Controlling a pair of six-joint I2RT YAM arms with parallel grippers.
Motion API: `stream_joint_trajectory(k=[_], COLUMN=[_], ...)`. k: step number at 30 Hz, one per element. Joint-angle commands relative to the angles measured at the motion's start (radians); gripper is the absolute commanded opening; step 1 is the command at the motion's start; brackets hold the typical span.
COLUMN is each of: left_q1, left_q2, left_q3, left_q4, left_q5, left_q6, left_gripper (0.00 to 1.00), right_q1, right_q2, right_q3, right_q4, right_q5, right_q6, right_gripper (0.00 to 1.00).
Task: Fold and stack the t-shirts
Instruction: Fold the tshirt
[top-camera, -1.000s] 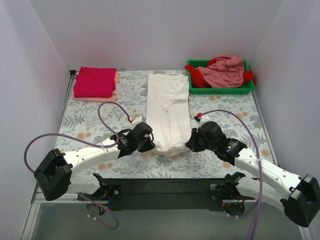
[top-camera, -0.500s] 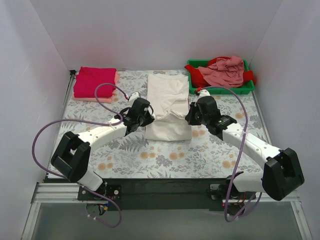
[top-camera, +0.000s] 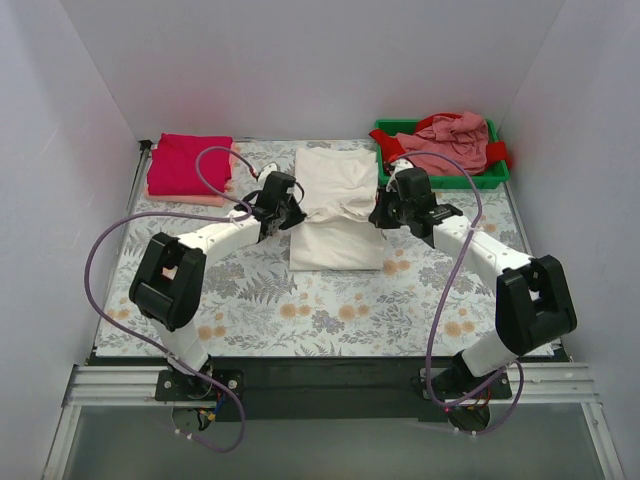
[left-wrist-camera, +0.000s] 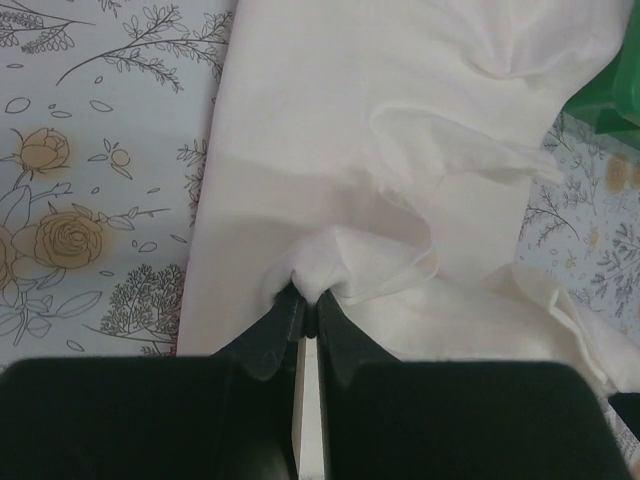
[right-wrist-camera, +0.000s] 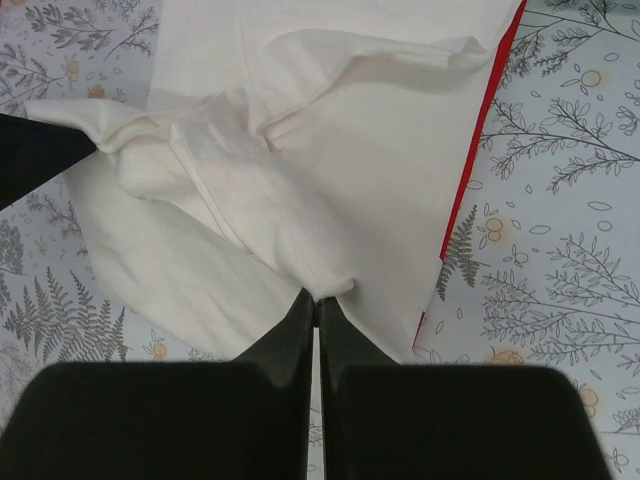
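The white t-shirt (top-camera: 335, 215) lies lengthwise in the middle of the table, its near end lifted and doubled back over itself. My left gripper (top-camera: 294, 216) is shut on the left corner of that lifted edge, seen pinched in the left wrist view (left-wrist-camera: 312, 290). My right gripper (top-camera: 378, 216) is shut on the right corner, seen in the right wrist view (right-wrist-camera: 318, 296), where a red edge (right-wrist-camera: 470, 180) shows under the shirt. A folded crimson shirt (top-camera: 188, 163) lies on a pale pink one (top-camera: 190, 196) at the far left. Dusty pink and red shirts (top-camera: 450, 140) are heaped in the green tray.
The green tray (top-camera: 440, 178) stands at the far right corner, close behind my right arm. White walls close in the left, back and right sides. The floral table cover (top-camera: 330, 300) is bare in front of the shirt.
Both grippers have carried the white shirt's near edge away from the table's front toward the back, doubling the shirt over itself; it now lies about three quarters as long.
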Motion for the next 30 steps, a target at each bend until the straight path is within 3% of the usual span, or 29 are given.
stream_joint_trajectory(k=[1,9,11,13,14,15,16,18,22,26,30], left_q1=[0.028,0.056,0.06,0.068,0.071,0.074,0.077,0.079,0.079,0.079,0.077], left_q2=[0.041,0.124,0.133,0.145,0.15,0.153,0.151,0.138,0.092,0.021,-0.077], left_q3=[0.066,0.129,0.138,0.147,0.151,0.157,0.164,0.167,0.149,0.08,-0.067], left_q4=[0.016,0.01,0.009,0.009,0.006,0.001,-0.005,-0.006,-0.005,-0.005,0.0], left_q5=[0.042,0.09,0.093,0.102,0.108,0.111,0.108,0.11,0.127,0.156,0.215], left_q6=[0.045,0.088,0.091,0.099,0.101,0.104,0.104,0.11,0.114,0.091,0.052], left_gripper=[0.0,0.0,0.06,0.18,0.23,0.39,0.49,0.71,0.87,0.89,0.9], right_q1=[-0.027,-0.061,-0.066,-0.075,-0.079,-0.087,-0.093,-0.101,-0.099,-0.101,-0.099], right_q2=[0.053,0.166,0.185,0.213,0.223,0.242,0.252,0.271,0.243,0.19,0.082], right_q3=[0.075,0.139,0.158,0.178,0.186,0.195,0.221,0.247,0.255,0.193,0.031], right_q4=[0.039,0.039,0.038,0.038,0.038,0.038,0.033,0.023,0.012,0.012,0.013], right_q5=[-0.062,-0.091,-0.091,-0.091,-0.099,-0.111,-0.144,-0.177,-0.198,-0.249,-0.28], right_q6=[-0.028,-0.022,-0.021,-0.017,-0.014,-0.019,-0.024,-0.037,-0.06,-0.073,-0.076], right_gripper=[0.01,0.01,0.01,0.01,0.09,0.19,0.41,0.58,0.64,0.66,0.67])
